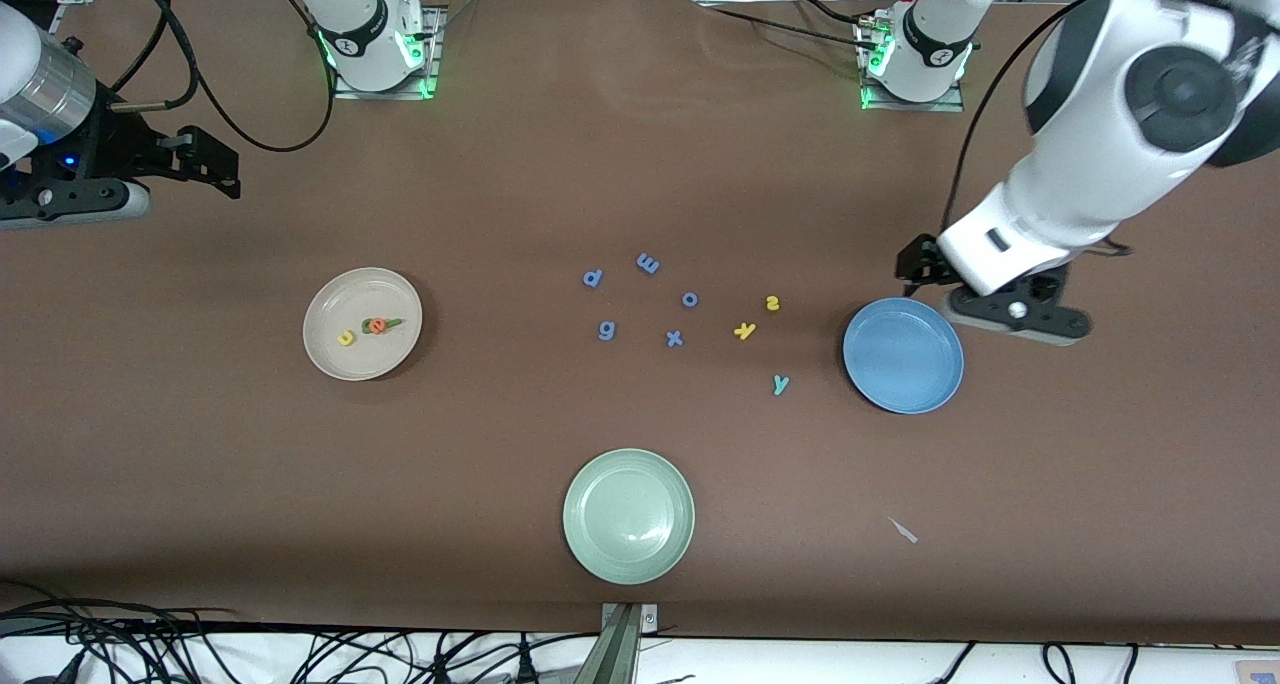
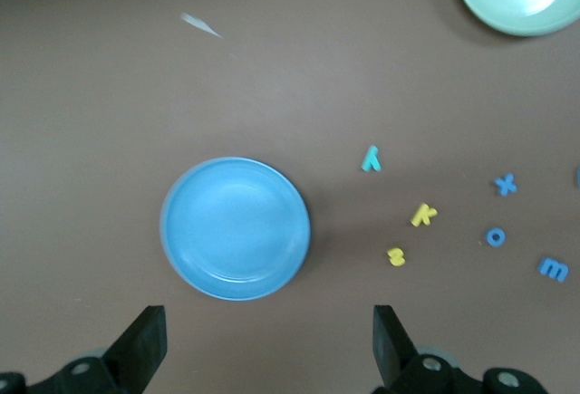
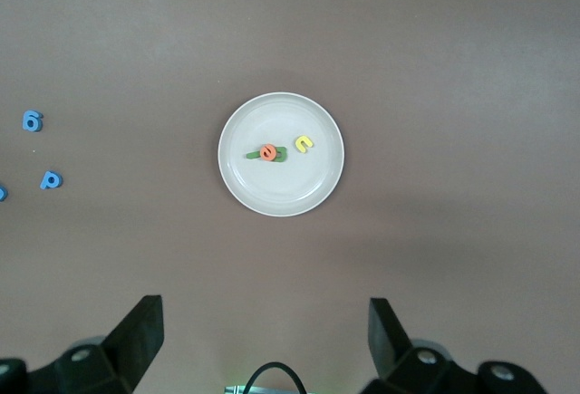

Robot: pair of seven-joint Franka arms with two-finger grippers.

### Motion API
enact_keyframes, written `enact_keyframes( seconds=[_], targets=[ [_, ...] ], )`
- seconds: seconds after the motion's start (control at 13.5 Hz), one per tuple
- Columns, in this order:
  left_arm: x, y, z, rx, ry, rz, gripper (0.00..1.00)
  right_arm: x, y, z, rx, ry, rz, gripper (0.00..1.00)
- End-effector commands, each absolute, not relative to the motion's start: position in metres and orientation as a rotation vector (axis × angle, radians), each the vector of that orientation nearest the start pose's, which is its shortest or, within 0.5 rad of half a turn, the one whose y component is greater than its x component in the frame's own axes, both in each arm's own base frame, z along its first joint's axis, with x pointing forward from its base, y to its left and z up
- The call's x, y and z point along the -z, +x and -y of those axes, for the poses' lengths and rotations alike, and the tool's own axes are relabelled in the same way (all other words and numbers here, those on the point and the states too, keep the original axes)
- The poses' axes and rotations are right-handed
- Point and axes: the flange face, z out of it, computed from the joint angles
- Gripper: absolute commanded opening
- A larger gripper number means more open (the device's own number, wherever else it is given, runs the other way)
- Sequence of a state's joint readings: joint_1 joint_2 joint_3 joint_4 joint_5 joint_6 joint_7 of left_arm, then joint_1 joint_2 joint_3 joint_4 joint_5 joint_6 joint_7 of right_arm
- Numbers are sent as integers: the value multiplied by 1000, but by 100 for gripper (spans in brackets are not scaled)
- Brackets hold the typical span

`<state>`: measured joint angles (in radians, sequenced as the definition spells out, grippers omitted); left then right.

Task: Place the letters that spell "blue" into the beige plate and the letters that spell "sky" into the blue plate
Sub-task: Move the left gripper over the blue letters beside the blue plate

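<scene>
The beige plate [image 1: 340, 299] [image 3: 272, 190] holds a yellow u [image 1: 346, 338] [image 3: 303, 144] and an orange e [image 1: 376, 325] [image 3: 267, 151] lying on green letter pieces [image 3: 280, 153]. The blue plate [image 1: 903, 355] [image 2: 236, 228] has nothing in it. Beside it, toward the table's middle, lie the yellow s [image 1: 772, 303] [image 2: 396, 255], yellow k [image 1: 744, 331] [image 2: 423, 215] and teal y [image 1: 781, 384] [image 2: 371, 158]. My left gripper [image 1: 990, 299] [image 2: 267, 340] hangs open over the table beside the blue plate. My right gripper [image 1: 205, 164] [image 3: 265, 335] hovers open near its end of the table, apart from the beige plate.
Several periwinkle-blue letters lie mid-table: p [image 1: 593, 278], m [image 1: 648, 263], o [image 1: 690, 299], g [image 1: 606, 331], x [image 1: 674, 339]. A pale green plate [image 1: 628, 515] sits nearest the front camera. A small white scrap [image 1: 904, 531] lies nearer the camera than the blue plate.
</scene>
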<state>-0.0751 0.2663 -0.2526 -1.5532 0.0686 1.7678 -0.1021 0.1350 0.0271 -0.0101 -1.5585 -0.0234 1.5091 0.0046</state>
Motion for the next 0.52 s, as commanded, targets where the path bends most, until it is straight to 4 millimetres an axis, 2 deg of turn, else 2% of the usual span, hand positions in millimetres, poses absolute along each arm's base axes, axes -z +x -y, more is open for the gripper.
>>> enact_keyframes(
  seconds=[0.0,0.15,0.22,0.3,0.44],
  targets=[
    [-436,613,233,-187,-3088,-388,100,-614,550,-65,-124,-3152,193,100],
    [-388,601,284,-246,-3070,-398,100,-614,550,-65,-124,-3152,193,100],
    [-365,599,299,-257,-3074,-368,100,-614,550,-65,-124,-3152,193,100],
    [-343,597,311,-266,-3075,-376,100,-614,550,-65,-124,-3152,193,100],
    [-311,605,318,-200,-3060,-431,100,-614,550,-65,-124,-3152,193,100]
  ],
)
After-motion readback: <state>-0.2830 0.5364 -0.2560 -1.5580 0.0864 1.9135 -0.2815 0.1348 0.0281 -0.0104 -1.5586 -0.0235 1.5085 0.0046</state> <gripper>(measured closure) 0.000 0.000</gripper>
